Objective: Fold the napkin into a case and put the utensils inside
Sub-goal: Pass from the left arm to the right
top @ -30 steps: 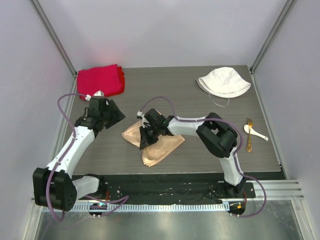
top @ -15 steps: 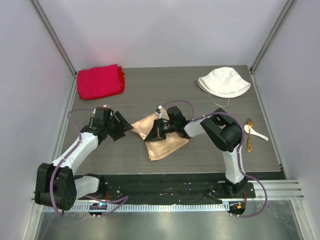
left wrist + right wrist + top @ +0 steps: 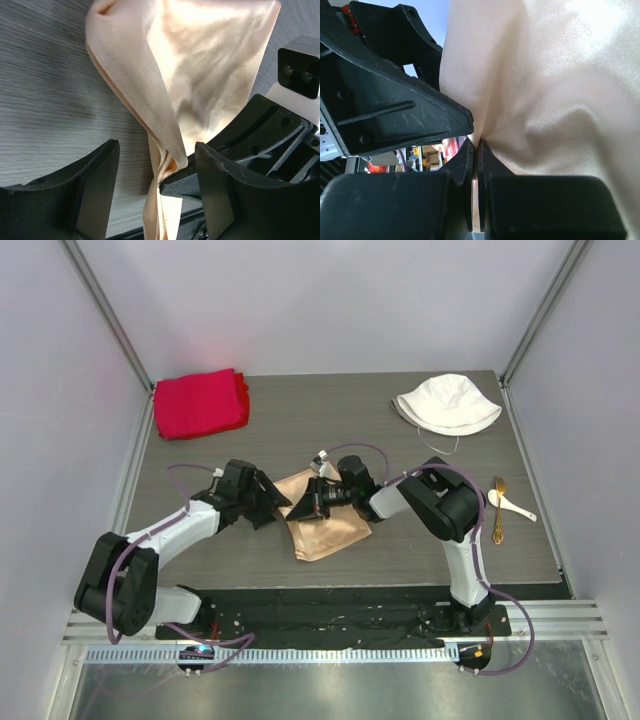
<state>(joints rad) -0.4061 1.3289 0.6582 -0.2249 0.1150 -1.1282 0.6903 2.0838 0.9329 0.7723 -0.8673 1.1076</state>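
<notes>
The peach satin napkin (image 3: 328, 525) lies loosely folded at the table's middle, with its left corner raised. My right gripper (image 3: 304, 504) is shut on that corner (image 3: 476, 150). My left gripper (image 3: 279, 502) is open, and its fingers (image 3: 95, 185) straddle the same pinched corner without touching the cloth (image 3: 200, 75). The right gripper's dark fingertip (image 3: 190, 177) shows between them. The utensils, a small white spoon (image 3: 512, 505) and a gold fork (image 3: 497, 510), lie at the far right, away from both grippers. No case is in view.
A white bucket hat (image 3: 447, 403) sits at the back right and a thick red cloth (image 3: 200, 403) at the back left. Grey walls close in the wood-grain table (image 3: 330, 430). Both arms meet low over its middle.
My left arm has swung right and down from near the red cloth to the napkin's raised corner, and its jaws have opened a little wider. The right gripper has lifted the napkin's corner slightly.
</notes>
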